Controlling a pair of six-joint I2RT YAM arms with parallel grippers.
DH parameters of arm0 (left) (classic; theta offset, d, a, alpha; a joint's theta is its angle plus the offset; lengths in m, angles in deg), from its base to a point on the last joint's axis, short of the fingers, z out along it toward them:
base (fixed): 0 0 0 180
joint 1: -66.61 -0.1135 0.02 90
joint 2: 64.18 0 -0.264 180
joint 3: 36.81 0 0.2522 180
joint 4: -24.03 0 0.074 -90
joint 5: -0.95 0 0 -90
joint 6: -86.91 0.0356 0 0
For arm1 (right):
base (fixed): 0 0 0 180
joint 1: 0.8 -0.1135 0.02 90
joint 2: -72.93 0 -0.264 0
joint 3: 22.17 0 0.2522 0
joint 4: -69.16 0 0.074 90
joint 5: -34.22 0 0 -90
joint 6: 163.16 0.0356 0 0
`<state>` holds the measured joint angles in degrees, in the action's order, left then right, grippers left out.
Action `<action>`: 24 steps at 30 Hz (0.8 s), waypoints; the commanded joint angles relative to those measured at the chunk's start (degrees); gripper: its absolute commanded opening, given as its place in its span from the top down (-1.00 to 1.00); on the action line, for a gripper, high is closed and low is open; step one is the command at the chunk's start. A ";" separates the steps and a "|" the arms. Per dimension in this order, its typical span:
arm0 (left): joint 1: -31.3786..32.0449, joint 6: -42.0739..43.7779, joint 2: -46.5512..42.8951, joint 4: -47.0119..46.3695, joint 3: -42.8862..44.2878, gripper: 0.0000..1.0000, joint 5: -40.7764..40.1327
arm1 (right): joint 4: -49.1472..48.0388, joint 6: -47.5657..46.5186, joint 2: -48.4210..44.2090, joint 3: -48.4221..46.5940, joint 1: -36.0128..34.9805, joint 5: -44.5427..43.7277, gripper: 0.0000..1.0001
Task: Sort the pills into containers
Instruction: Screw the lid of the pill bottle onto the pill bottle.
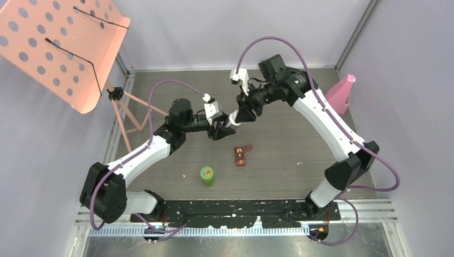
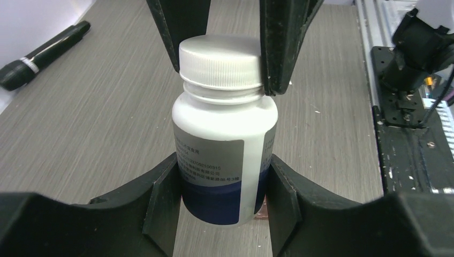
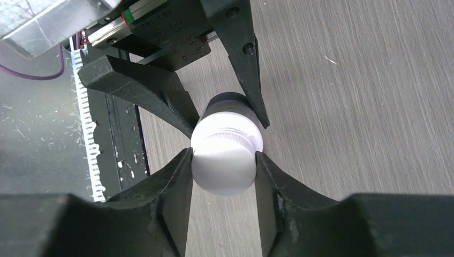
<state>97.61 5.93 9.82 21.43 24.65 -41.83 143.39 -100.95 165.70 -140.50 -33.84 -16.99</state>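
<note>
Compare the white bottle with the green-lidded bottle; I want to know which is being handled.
The white bottle is held tilted between both arms, the left gripper on its body and the right gripper on its cap; the green-lidded bottle stands upright and untouched on the table. The white bottle's cap is white; the green-lidded bottle's lid is green. Both are closed.

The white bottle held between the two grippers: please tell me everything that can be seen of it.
The white bottle looks plastic, round, with a ribbed white cap, on, and a printed label with a dark blue band. The left gripper clamps its body; the right gripper grips the cap. It seems held above the table.
</note>
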 commanded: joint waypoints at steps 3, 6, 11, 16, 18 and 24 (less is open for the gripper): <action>-0.07 2.40 -2.76 -1.99 3.22 1.00 -5.90 | -4.91 8.54 0.58 0.07 -0.62 -1.85 0.62; -0.07 3.80 -2.90 -2.08 3.12 1.00 -8.66 | -8.26 19.97 0.79 1.15 -0.87 -4.78 0.71; -0.07 5.00 -2.46 -3.54 2.23 1.00 -10.68 | -11.04 39.64 1.00 3.87 -1.87 -10.96 0.69; -0.07 5.36 -1.66 -5.08 0.96 1.00 -13.45 | -16.47 53.98 -3.05 9.16 -2.59 -21.89 0.06; -0.11 5.28 -1.06 -5.32 0.55 1.00 -13.28 | -24.89 56.53 -7.09 13.87 -2.64 -21.92 -0.34; -0.07 3.54 0.41 -7.57 -1.68 1.00 -11.11 | -29.66 48.99 -11.19 10.78 0.66 -18.47 -0.97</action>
<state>97.46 9.71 9.65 19.16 23.93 -54.44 122.08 -50.20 159.51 -125.66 -35.65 -37.21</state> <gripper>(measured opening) 0.531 0.946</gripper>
